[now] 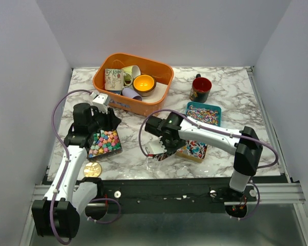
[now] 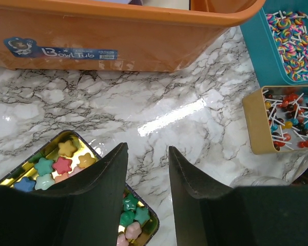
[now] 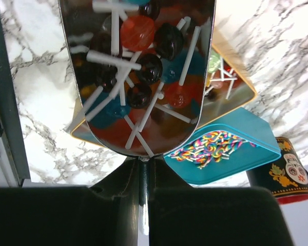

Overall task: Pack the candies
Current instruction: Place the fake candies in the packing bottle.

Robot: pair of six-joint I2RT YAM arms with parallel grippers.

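Pastel star candies (image 1: pixel 103 142) fill a dark tin (image 1: pixel 118 150) at the left; they also show in the left wrist view (image 2: pixel 54 166). My left gripper (image 1: pixel 103 122) hangs open and empty over the tin's far edge, its jaws apart over bare marble (image 2: pixel 148 154). My right gripper (image 1: pixel 163 147) is shut (image 3: pixel 142 169) on the handle of a shiny metal scoop (image 3: pixel 138 77). The scoop's face shows round lollipops with white sticks; I cannot tell whether they lie in it or are mirrored. A yellow tray (image 1: pixel 195 158) of lollipops (image 2: pixel 292 115) lies just right of the scoop.
A teal tray (image 1: pixel 218 108) of rainbow swirl lollipops (image 2: pixel 292 46) lies behind the yellow tray. An orange tub (image 1: pixel 159 100) of mugs and bowls stands at the back. A red and black mug (image 1: pixel 200 88) stands at the back right. A gold disc (image 1: pixel 92 169) lies front left. Something clear (image 1: pixel 156 160) lies under the scoop.
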